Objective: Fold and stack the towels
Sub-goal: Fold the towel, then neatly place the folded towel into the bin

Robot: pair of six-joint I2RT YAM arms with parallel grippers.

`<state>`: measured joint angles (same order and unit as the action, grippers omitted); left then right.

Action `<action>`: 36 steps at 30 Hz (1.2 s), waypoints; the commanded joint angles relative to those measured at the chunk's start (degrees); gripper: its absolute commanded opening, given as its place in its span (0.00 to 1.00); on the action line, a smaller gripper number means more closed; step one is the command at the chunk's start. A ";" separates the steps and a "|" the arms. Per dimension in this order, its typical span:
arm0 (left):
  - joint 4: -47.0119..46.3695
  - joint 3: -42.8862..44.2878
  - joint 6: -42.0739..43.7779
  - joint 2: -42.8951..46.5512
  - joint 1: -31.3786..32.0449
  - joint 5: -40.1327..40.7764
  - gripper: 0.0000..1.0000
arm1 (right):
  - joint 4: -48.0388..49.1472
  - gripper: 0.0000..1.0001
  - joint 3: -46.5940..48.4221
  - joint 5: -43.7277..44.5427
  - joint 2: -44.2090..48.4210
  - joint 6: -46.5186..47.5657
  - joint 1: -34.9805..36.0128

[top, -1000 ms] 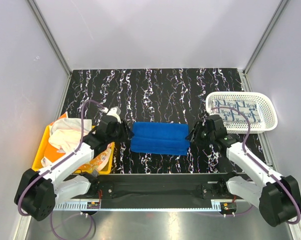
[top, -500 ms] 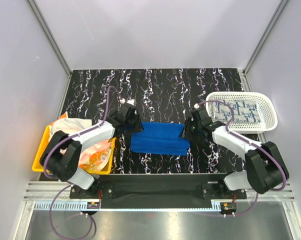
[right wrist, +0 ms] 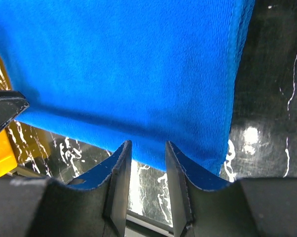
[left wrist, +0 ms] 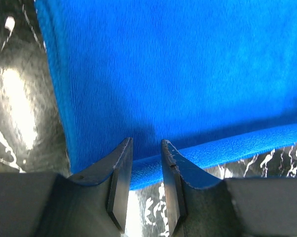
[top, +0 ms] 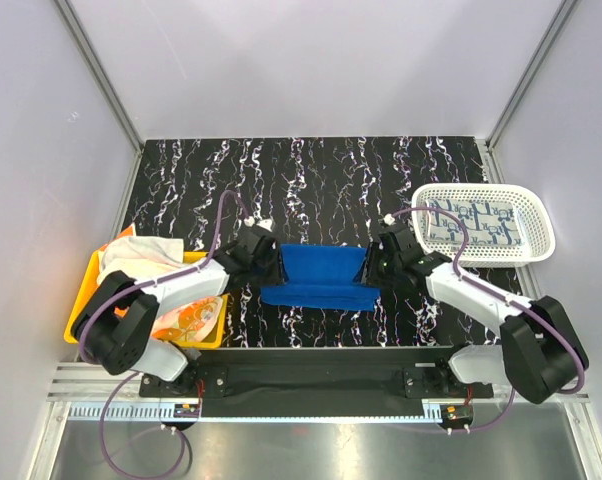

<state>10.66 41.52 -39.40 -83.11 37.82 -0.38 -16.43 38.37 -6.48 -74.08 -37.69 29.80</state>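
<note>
A royal blue towel [top: 316, 278] lies folded in the middle of the black marbled table. Its far part stands raised over a paler near strip. My left gripper [top: 269, 262] is at its left end and my right gripper [top: 371, 265] at its right end. In the left wrist view the jaws [left wrist: 146, 143] stand narrowly apart, over the thick blue edge [left wrist: 212, 148] at their tips. In the right wrist view the jaws [right wrist: 147, 145] stand apart over the blue cloth [right wrist: 138, 74] the same way. A white towel with a blue pattern [top: 471, 222] lies in the basket.
A yellow bin [top: 78, 310] at the left holds an off-white towel [top: 136, 265] and an orange-and-white patterned one [top: 191, 318]. A white perforated basket [top: 541, 240] stands at the right. White walls enclose the table on three sides.
Both grippers moved a little inward at the towel's ends and came down lower to the blue cloth. The towel still looks as wide from far to near.
</note>
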 commanded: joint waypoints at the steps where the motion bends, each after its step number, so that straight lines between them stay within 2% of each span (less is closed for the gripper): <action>1: -2.48 -1.00 -1.03 4.18 0.58 0.82 0.33 | -0.45 0.40 -0.84 1.38 4.02 -1.15 0.96; 9: -1.25 -3.89 -1.73 9.45 2.43 1.26 0.33 | -3.09 0.40 -2.51 0.68 8.08 -1.68 1.57; 14: -1.78 -3.99 -2.09 9.64 3.13 1.00 0.34 | -7.02 0.42 0.37 6.12 7.47 -1.86 1.58; 19: -0.64 -1.88 -0.86 6.92 4.10 2.14 0.34 | -11.96 0.57 6.27 18.33 1.07 -0.19 1.31; 22: -0.55 -2.32 -1.29 5.68 4.19 3.28 0.34 | -10.66 0.68 7.86 18.70 -2.63 1.13 0.96; 25: -0.98 -3.28 -2.08 4.45 4.45 3.72 0.34 | -8.89 0.74 8.91 18.87 -6.84 1.83 0.87; 30: -1.86 -4.69 -2.88 4.45 4.98 4.86 0.33 | -6.87 0.75 9.44 19.58 -10.20 1.66 0.87; 36: -1.25 -4.34 -2.70 4.71 5.24 4.95 0.33 | -3.18 0.68 9.53 16.16 -14.59 1.13 0.87</action>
<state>11.07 37.12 -41.89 -79.02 42.65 2.61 -23.31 46.02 9.87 -86.46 -36.34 30.79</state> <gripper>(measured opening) 0.330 0.701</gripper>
